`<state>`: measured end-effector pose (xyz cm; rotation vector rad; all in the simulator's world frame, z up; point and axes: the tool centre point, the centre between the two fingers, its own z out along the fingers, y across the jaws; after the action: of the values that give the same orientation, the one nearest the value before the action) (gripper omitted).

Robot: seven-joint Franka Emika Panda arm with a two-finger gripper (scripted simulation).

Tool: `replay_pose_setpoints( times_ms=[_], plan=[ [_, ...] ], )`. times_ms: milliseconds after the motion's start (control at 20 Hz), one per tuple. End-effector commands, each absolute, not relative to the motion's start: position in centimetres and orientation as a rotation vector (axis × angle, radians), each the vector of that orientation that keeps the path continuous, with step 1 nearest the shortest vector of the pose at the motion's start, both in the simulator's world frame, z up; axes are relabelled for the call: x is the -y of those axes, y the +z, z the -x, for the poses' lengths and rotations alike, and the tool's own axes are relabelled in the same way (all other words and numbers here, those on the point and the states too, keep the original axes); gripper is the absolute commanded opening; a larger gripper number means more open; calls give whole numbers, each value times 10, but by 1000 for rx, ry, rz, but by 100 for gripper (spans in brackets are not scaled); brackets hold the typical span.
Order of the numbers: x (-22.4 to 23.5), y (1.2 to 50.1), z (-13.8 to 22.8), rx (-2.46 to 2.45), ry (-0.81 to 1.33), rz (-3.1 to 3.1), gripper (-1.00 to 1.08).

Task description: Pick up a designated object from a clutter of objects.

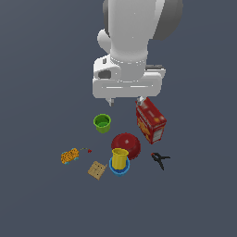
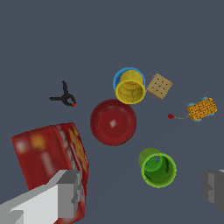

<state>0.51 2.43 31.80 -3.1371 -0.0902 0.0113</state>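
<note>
Grey floor (image 1: 41, 203) is bearing clutter; gripper (image 1: 124, 100) is hovering jaws spread, orange toy (image 1: 69, 156) lying at the red bowl's (image 1: 127, 143) nine o'clock.

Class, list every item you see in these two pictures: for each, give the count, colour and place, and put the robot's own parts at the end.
Studded toy block with light-blue wheels: one, orange-yellow, farthest toward the exterior view's left; a thin string with a small red end trails from it.
Tan cardboard-like cube: one, beside the stacked cups.
Yellow cup: one, sitting inside a blue cup.
Red bowl: one, middle of the clutter, beside the yellow cup.
Green cup: one, upright, apart from the bowl.
Red cracker box: one, with yellow print, toward the exterior view's right.
Black clamp: one, apart from the rest, in front of the box.
Floor: plain dark grey.
Gripper: one, white with grey fingers, open, above the clutter, holding nothing.
</note>
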Motion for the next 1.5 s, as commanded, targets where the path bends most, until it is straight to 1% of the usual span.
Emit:
replay_pose_setpoints(
  times_ms=[0, 500, 900, 1200, 1450],
  plan=[
    [-24, 318, -5, 90, 11, 3137, 100],
    [-33, 318, -7, 206, 5, 3154, 100],
    [-33, 319, -7, 207, 5, 3154, 100],
    [-23, 307, -15, 109, 7, 3148, 100],
    [-5, 287, -28, -60, 10, 3134, 100]
  ],
)
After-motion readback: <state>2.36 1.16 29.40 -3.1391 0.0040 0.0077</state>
